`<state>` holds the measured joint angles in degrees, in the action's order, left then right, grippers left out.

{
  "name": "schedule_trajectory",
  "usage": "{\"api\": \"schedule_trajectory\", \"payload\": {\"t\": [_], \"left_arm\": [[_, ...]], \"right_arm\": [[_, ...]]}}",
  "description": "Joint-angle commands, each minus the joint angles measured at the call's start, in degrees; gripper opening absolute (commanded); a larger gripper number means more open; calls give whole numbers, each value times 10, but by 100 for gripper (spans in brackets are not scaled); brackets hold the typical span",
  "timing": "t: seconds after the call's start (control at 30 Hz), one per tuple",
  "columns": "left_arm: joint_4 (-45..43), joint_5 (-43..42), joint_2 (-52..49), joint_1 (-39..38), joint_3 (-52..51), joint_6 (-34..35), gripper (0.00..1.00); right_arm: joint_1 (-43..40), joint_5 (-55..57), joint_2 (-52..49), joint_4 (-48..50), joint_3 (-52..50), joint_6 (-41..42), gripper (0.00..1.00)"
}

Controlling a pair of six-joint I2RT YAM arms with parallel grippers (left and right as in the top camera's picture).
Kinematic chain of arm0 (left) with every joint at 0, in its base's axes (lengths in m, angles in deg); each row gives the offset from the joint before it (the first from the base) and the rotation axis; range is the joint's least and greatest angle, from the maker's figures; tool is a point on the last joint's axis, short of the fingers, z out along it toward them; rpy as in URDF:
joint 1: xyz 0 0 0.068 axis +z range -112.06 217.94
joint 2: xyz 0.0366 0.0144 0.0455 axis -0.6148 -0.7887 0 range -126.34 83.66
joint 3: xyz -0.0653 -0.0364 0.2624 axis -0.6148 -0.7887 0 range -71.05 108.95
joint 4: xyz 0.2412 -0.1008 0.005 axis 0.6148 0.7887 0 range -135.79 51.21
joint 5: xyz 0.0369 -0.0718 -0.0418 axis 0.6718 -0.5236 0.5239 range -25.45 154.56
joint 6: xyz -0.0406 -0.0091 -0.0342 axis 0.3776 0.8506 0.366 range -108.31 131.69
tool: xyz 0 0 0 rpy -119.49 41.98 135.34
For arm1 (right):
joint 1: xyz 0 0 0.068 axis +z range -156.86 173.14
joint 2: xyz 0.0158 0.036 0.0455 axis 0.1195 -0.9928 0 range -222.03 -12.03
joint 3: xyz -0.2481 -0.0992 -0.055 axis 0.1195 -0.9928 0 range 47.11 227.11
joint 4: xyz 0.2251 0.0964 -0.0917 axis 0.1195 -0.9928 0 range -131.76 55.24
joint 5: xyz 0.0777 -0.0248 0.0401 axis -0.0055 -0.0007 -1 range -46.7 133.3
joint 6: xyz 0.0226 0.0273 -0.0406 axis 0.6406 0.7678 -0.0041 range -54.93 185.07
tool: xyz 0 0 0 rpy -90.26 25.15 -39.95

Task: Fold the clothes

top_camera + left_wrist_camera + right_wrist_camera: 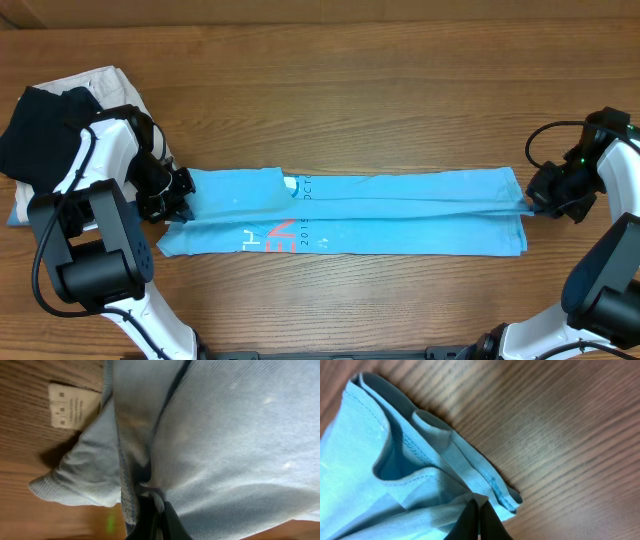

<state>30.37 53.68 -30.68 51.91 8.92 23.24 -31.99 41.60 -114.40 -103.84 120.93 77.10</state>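
Note:
The sky-blue T-shirt (380, 212) lies stretched in a long band across the table, with white and orange-red lettering showing near its left half. My left gripper (180, 196) is shut on the shirt's left end; in the left wrist view the black fingers (156, 510) pinch the blue cloth (230, 435), and the small white tag (72, 406) lies on the wood. My right gripper (537, 200) is shut on the shirt's right end; in the right wrist view the fingers (477, 508) clamp a folded hem edge (410, 460).
A black garment (45, 130) sits on a cream folded garment (110, 78) at the far left, behind my left arm. The wooden table (360, 100) runs out beyond the shirt on all sides.

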Motion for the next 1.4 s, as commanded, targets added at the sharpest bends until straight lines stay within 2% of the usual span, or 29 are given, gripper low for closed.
{"api": "schedule_trajectory", "payload": {"t": [0.0,0.1,0.2,0.4,0.63,0.8,1.37], "left_arm": [[17,26,20,2,-4,-13,4],[28,38,20,2,-4,-13,5],[38,47,20,2,-4,-12,11],[31,37,20,2,-4,-12,36],[-2,31,20,2,6,7,32],[-60,-9,20,0,8,7,34],[-64,-5,19,-40,7,7,34]], "right_arm": [[-2,-1,14,-6,8,4,4],[-2,-1,14,-14,5,4,4],[-2,-1,14,-9,-5,4,4],[-2,-1,13,-2,-12,4,4],[-2,-2,13,2,-12,4,4],[-2,-1,13,4,-12,4,4],[-2,-1,13,-5,-12,2,4]]}}
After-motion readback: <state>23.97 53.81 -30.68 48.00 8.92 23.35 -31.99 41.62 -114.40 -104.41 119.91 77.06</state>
